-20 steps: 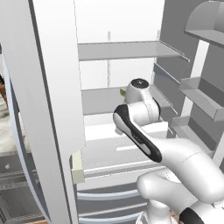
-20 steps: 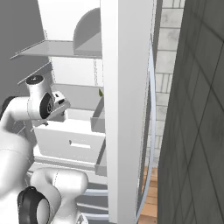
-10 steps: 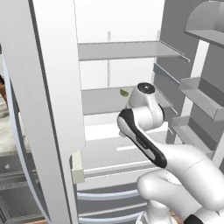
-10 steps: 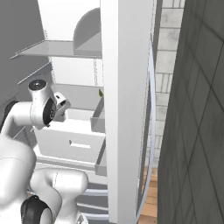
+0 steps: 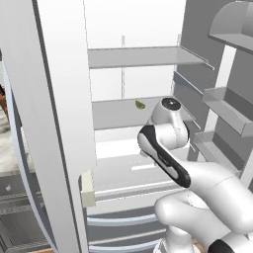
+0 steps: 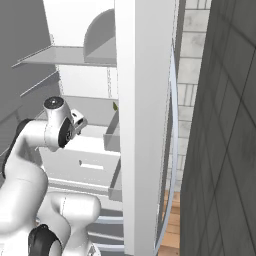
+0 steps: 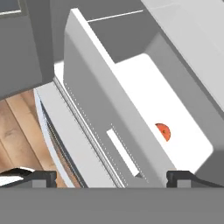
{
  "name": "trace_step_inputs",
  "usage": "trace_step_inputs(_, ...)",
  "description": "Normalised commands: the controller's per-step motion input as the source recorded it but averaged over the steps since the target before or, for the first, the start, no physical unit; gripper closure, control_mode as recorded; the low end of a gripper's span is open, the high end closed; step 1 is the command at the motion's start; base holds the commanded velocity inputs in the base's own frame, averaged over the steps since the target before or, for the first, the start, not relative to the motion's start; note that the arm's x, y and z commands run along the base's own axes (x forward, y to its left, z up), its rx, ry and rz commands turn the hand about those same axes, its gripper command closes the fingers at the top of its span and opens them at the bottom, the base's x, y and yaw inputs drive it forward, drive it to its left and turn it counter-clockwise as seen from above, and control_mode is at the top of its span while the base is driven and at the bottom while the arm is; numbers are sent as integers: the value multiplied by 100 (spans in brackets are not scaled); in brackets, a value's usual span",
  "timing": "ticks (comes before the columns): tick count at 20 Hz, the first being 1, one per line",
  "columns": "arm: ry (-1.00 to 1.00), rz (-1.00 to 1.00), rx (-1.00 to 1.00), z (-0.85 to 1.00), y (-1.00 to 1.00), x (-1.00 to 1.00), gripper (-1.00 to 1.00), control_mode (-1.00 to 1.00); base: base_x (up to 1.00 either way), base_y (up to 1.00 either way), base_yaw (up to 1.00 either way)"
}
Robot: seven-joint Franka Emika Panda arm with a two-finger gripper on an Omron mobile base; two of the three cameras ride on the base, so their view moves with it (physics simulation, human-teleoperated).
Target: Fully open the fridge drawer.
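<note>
In fridge: boxy white fridge drawer [image 7: 100, 113]

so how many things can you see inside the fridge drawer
1: a small red-orange item lies on the floor of the fridge drawer, just behind its front panel, near the slot handle. More may be hidden behind that panel.

arm [image 5: 165, 148] edged toward fridge drawer [image 6: 85, 157]
</note>
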Motion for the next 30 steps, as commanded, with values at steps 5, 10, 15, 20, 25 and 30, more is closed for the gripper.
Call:
trace_step_inputs(5, 0, 7, 5, 0, -43, 36, -100, -100, 0, 0, 0)
trace_step_inputs(10, 0, 7, 0, 0, -9, 25, -100, -100, 0, 0, 0)
trace_step_inputs(15, 0, 9, 0, 0, -4, 44, -100, -100, 0, 0, 0)
trace_step_inputs(20, 0, 8, 0, -8, 0, 24, -100, -100, 0, 0, 0)
trace_step_inputs(25, 0, 10, 0, -29, 0, 27, -100, -100, 0, 0, 0)
trace_step_inputs(30, 0, 10, 0, -35, 0, 30, -100, -100, 0, 0, 0)
